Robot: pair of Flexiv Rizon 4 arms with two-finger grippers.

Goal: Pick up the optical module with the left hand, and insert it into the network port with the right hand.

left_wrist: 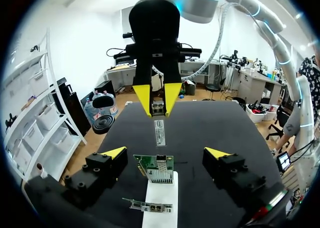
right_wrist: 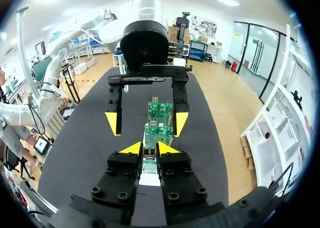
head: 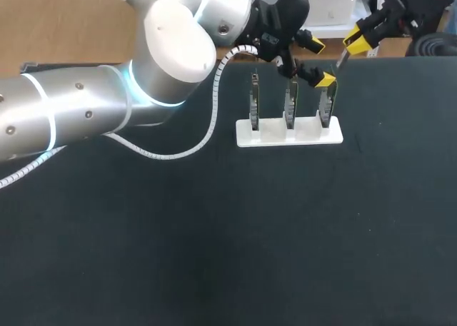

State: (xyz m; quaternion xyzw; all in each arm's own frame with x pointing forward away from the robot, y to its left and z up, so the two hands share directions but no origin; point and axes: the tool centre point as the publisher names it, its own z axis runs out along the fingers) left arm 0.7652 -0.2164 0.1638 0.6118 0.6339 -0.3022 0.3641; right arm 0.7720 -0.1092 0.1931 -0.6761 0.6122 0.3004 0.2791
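1. The left gripper (left_wrist: 165, 153) is spread wide and holds nothing. Its 2 yellow tips stand above a green network card (left_wrist: 155, 169), clear of it.
2. The right gripper (right_wrist: 148, 149) is pinched on the optical module (left_wrist: 159, 130), which juts from its tips just ahead of the left gripper.
3. The module's free end points at the space between the left gripper's fingers. It seems to stop just short, though the gap is hard to judge.
4. 3 cards stand upright in a white stand (head: 289, 135) under both grippers, on the dark counter (head: 214, 233).
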